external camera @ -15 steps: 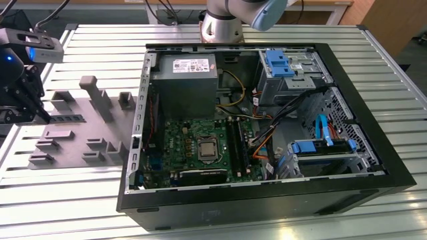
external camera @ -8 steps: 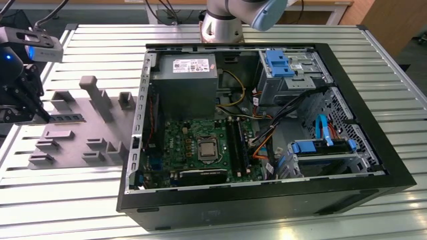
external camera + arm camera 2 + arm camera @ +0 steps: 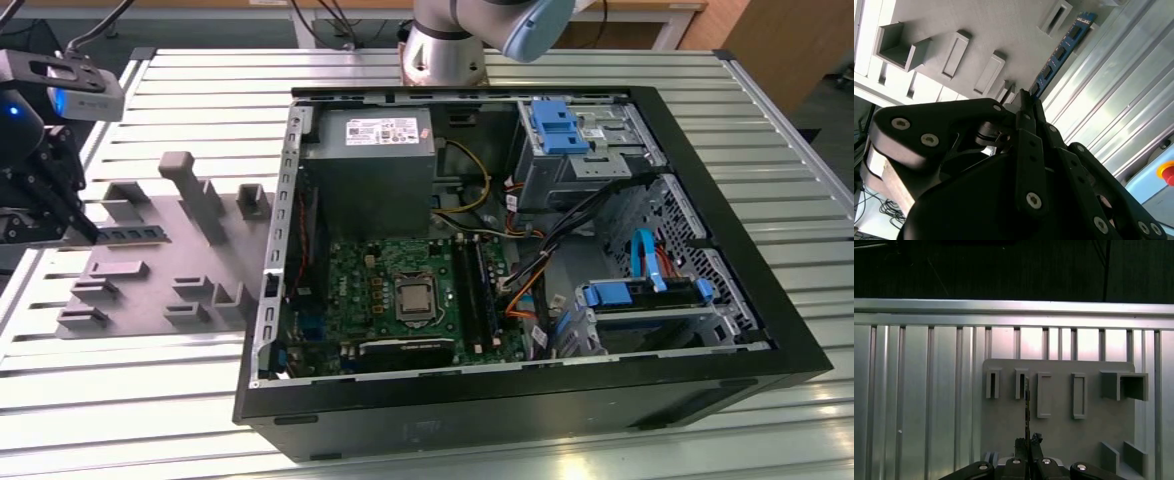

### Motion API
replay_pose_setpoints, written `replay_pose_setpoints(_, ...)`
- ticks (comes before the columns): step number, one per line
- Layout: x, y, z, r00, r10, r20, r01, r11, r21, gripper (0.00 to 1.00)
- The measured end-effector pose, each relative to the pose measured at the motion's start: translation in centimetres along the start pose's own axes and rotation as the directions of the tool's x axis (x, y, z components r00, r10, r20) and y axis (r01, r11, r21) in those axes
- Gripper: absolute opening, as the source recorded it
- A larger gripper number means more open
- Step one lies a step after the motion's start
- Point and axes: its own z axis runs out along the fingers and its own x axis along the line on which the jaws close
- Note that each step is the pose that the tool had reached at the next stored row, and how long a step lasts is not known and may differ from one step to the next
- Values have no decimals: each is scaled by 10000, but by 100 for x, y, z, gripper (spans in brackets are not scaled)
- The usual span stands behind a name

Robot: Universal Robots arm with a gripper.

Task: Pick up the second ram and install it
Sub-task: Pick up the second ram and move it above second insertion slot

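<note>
The second ram (image 3: 136, 233) is a thin blue-green stick that runs along the edge of the grey fixture plate (image 3: 147, 290), at the exterior view's far left. My black gripper (image 3: 80, 232) is at the stick's end. In the second wrist view the gripper (image 3: 1026, 97) is shut on the near end of the ram (image 3: 1061, 50), which stretches away from the fingertips. The first wrist view shows the ram (image 3: 1027, 405) edge-on as a thin line rising from between the gripper (image 3: 1028, 440) tips. The stick is lifted off the plate.
An open black computer case (image 3: 534, 390) lies on the slatted metal table (image 3: 774, 200). Inside are the green motherboard (image 3: 400, 270), long black memory slots (image 3: 470, 285), a grey power supply (image 3: 374, 170), cables and blue drive clips. Grey blocks (image 3: 180, 180) stand up from the fixture plate.
</note>
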Motion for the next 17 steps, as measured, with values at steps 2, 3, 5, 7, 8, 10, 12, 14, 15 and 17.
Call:
replay_pose_setpoints(2, -1, 0, -19, 10000, 0, 0, 0, 10000, 0, 14)
replay_pose_setpoints(3, -1, 1, -29, 10000, 0, 0, 0, 10000, 0, 14)
replay_pose_setpoints(5, -1, 1, -45, 10000, 0, 0, 0, 10000, 1, 14)
replay_pose_setpoints(7, -2, 1, -56, 10000, -1, 0, 1, 10000, 1, 14)
replay_pose_setpoints(8, -2, 1, -60, 10000, -1, 1, 1, 10000, 1, 14)
replay_pose_setpoints(10, -3, 1, -70, 10000, -1, 0, 1, 10000, 0, 14)
replay_pose_setpoints(12, -4, 1, -76, 10000, 0, 1, 0, 10000, 1, 14)
replay_pose_setpoints(14, -4, 1, -82, 10000, 0, 0, 0, 10000, 1, 14)
replay_pose_setpoints(15, -4, 1, -85, 10000, 0, 0, 0, 10000, 0, 14)
replay_pose_setpoints(17, -5, 2, -89, 10000, -1, 0, 1, 10000, 1, 14)
